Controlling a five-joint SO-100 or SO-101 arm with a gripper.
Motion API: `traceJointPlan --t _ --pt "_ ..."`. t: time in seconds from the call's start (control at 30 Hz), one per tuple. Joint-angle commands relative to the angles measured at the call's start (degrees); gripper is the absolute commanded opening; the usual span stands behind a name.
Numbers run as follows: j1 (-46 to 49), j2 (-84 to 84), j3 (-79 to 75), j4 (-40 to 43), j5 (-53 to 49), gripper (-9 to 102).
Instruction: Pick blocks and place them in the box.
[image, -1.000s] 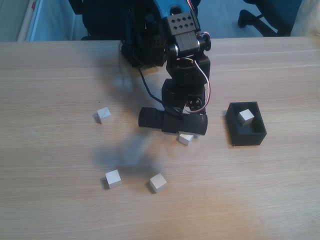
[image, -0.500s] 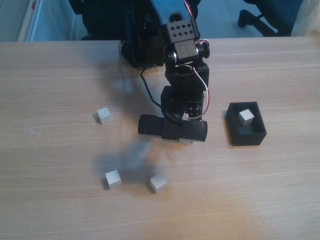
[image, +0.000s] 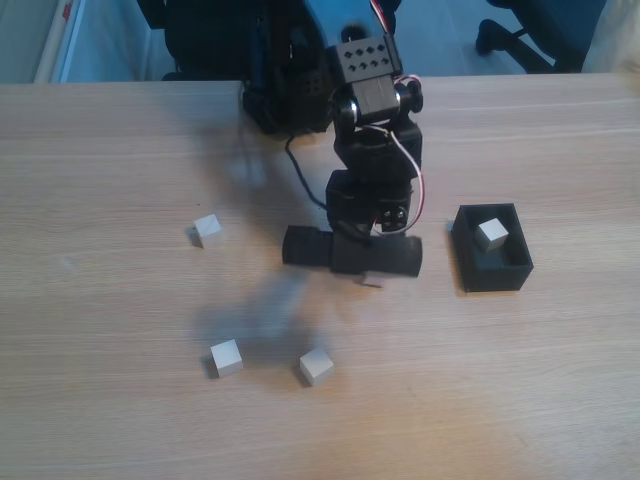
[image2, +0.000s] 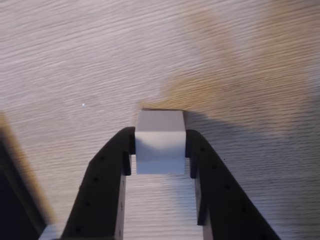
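**Gripper clamped on one block at mid-table**

In the fixed view, one block (image: 207, 229) lies at the left, two more, (image: 226, 357) and (image: 316, 366), lie nearer. At centre the gripper (image: 371, 277) points down at the table (image: 100, 400). In the wrist view its fingers (image2: 120, 155) press both sides of a block (image2: 160, 142). The box (image: 497, 274) sits at the right with one block (image: 491, 234) inside.

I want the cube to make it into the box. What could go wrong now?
The black tool pinches the small pale wooden cube only near its fingertips, so it might slip out when lifted. The small black open box already holds one cube, so the new one could land on it and tip.
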Motion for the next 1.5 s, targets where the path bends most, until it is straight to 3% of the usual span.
traceJointPlan --t 0.0,0.3,0.57,0.97,1.07,1.27,1.47 --pt "-2.37 6.42 -3.16 2.11 0.0 0" --pt "-15.56 14.77 -10.55 12.13 6.15 0" --pt "-21.88 9.93 -17.93 12.48 6.42 0" --pt "-23.82 0.0 -27.25 10.9 6.15 2" --pt "-23.12 -1.23 -28.13 10.28 5.27 12" --pt "-21.09 -1.85 -28.21 10.63 3.69 18" --pt "-18.11 0.79 -26.37 12.57 2.37 12"
